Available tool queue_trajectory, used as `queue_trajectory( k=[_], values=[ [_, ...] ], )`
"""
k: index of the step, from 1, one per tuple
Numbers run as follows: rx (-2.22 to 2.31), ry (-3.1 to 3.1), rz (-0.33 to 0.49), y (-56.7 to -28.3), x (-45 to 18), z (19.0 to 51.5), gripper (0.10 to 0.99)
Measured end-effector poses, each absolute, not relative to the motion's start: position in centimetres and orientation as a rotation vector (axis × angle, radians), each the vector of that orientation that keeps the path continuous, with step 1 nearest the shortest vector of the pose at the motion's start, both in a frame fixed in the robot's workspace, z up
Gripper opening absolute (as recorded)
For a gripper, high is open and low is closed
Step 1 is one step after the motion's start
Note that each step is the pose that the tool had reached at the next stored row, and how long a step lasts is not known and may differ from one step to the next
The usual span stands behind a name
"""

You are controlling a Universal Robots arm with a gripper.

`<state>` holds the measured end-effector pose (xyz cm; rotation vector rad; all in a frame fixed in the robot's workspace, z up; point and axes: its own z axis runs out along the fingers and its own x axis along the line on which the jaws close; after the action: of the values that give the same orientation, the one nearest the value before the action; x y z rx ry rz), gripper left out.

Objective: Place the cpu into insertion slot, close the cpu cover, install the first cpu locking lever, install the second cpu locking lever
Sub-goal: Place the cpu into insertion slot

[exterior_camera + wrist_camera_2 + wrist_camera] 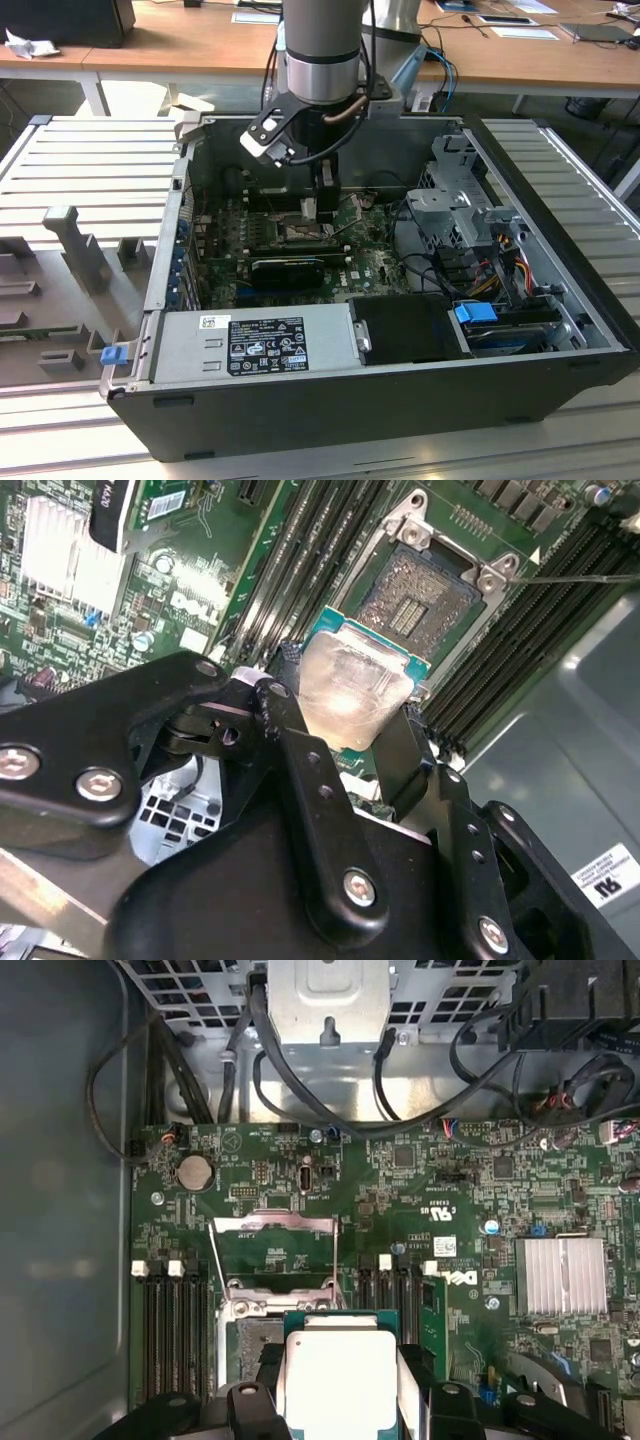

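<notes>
Gripping cpu (355,685), claw (345,715) above motherboard (480,1180), wooden desks (180,40) behind

Cpu (355,685) in gripper (345,720) hangs above socket (420,595), on mobo (450,1190) inside pc case (300,400).

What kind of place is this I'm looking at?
Probably a robotics lab or test workshop: a robot arm with its gripper holding the cpu inside an open computer case, which sits on a slatted metal table, with wooden desks behind.

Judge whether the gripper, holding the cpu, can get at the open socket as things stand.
Probably yes: the gripper holds the cpu near the socket, its cover raised, nothing visible between them.
</notes>
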<state>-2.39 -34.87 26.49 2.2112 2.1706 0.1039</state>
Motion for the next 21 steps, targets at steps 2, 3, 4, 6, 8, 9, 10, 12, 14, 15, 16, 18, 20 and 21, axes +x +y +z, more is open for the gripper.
queue_trajectory(
  k=[2, 3, 4, 6, 8, 9, 10, 12, 14, 15, 16, 18, 20, 21],
  values=[
    [2.211, 2.171, 0.104, -34.9, -2.7, 26.2, 0.529],
    [2.21, 2.172, 0.104, -34.9, -2.8, 26.1, 0.529],
    [2.21, 2.172, 0.104, -34.9, -2.8, 26.0, 0.529],
    [2.21, 2.172, 0.105, -34.9, -2.9, 25.7, 0.529],
    [2.209, 2.173, 0.105, -34.9, -3.0, 25.5, 0.529],
    [2.209, 2.173, 0.104, -34.9, -3.1, 25.4, 0.529],
    [2.209, 2.174, 0.105, -34.9, -3.1, 25.4, 0.529],
    [2.208, 2.174, 0.105, -34.9, -3.2, 25.1, 0.529],
    [2.207, 2.175, 0.105, -34.9, -3.3, 24.8, 0.529],
    [2.207, 2.176, 0.105, -34.8, -3.3, 24.7, 0.529],
    [2.206, 2.176, 0.105, -34.8, -3.3, 24.6, 0.529],
    [2.203, 2.18, 0.105, -34.6, -3.3, 24.4, 0.529],
    [2.202, 2.181, 0.105, -34.1, -3.3, 24.3, 0.529],
    [2.201, 2.182, 0.105, -33.8, -3.3, 24.3, 0.529]
  ],
)
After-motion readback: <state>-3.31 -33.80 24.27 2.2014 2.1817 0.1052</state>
